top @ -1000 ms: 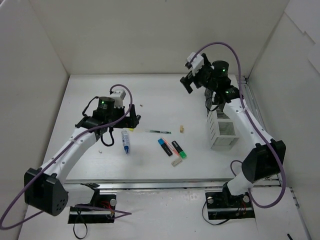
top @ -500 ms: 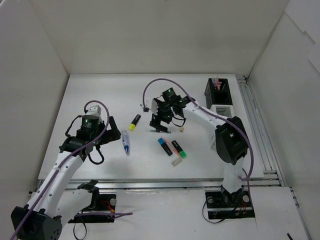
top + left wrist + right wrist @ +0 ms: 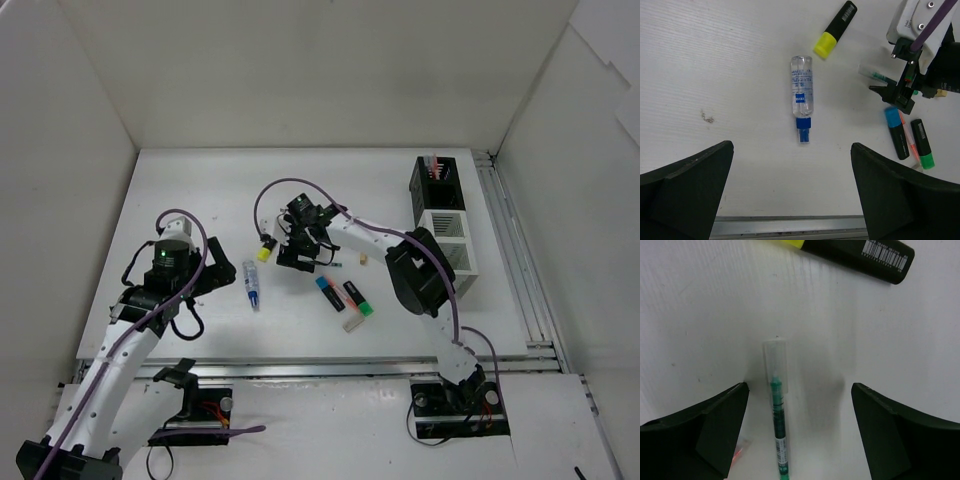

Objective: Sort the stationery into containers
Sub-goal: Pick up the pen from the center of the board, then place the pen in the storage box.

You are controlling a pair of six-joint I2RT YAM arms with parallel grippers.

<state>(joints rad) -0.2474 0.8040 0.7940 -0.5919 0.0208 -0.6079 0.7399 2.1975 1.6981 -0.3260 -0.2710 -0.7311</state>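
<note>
containers (image 3: pixel 441 215) well off to the right of the right gripper (image 3: pixel 800 390), not needed yet. left gripper (image 3: pixel 791 145) wide apart, empty, tube (image 3: pixel 801 95) right under it. yellow highlighter (image 3: pixel 855 252) just ahead of the right gripper, stay clear. right jaws apart, straddling the green pen (image 3: pixel 776 410), nothing clamped. pen sits slightly left of centre between them: recentre, drop low, pinch across the barrel. thin and flat, could slip.
</note>
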